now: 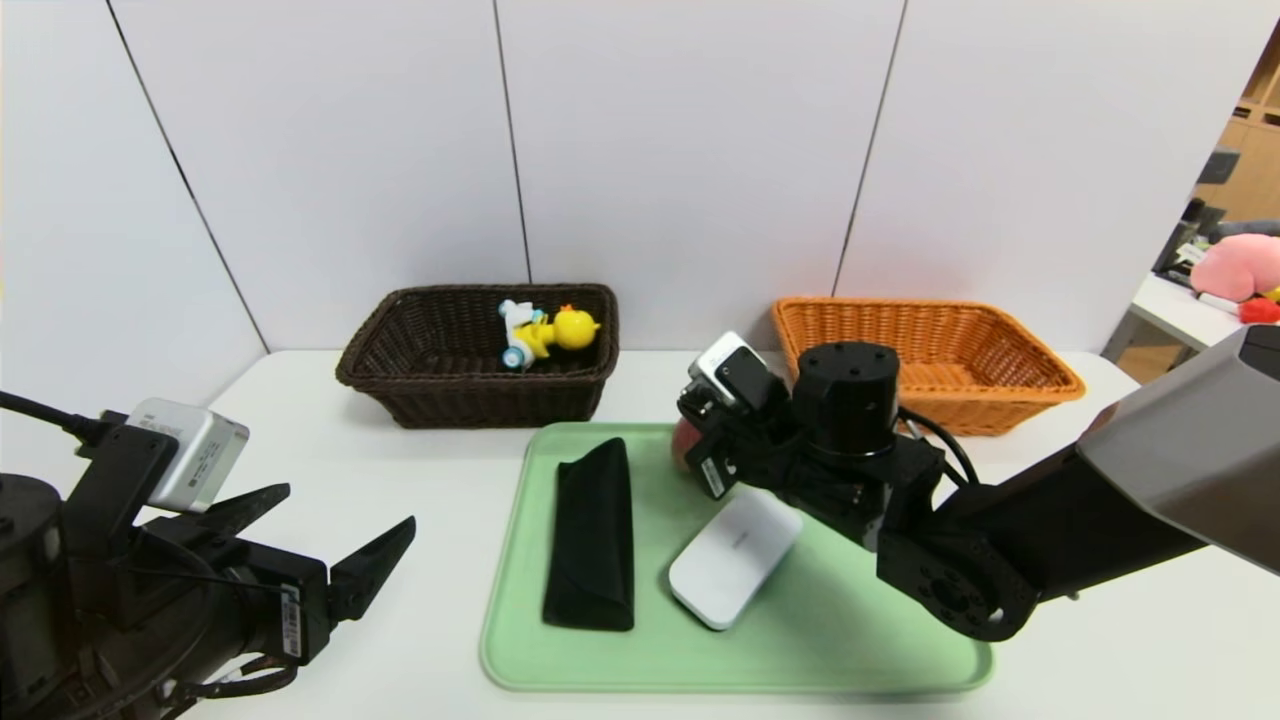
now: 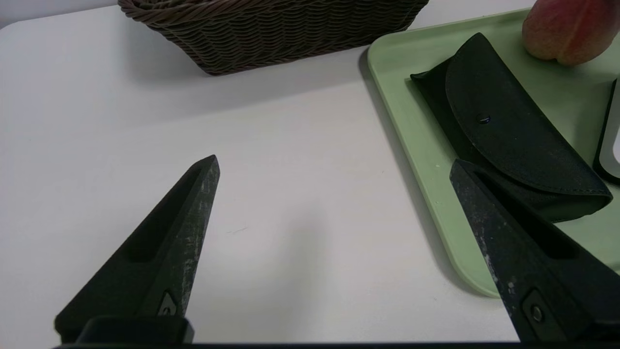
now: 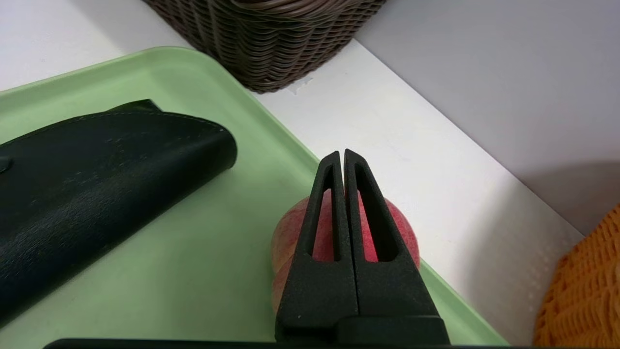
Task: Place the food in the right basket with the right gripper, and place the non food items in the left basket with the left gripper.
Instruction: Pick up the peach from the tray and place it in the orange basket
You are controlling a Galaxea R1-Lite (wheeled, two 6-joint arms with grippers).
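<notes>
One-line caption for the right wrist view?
Right gripper shut, poised over the peach on the green tray, beside the black case.

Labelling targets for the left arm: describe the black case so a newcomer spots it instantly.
Find the green tray in front of the two baskets. On its left half lies the black case, a long soft pouch with a snap flap. Beside it sit a white power bank and a peach; it alone is black.

arms: black joints, grey link | jaws: black, tapered, scuffed | wrist cameras: white-silver | cables: black
</notes>
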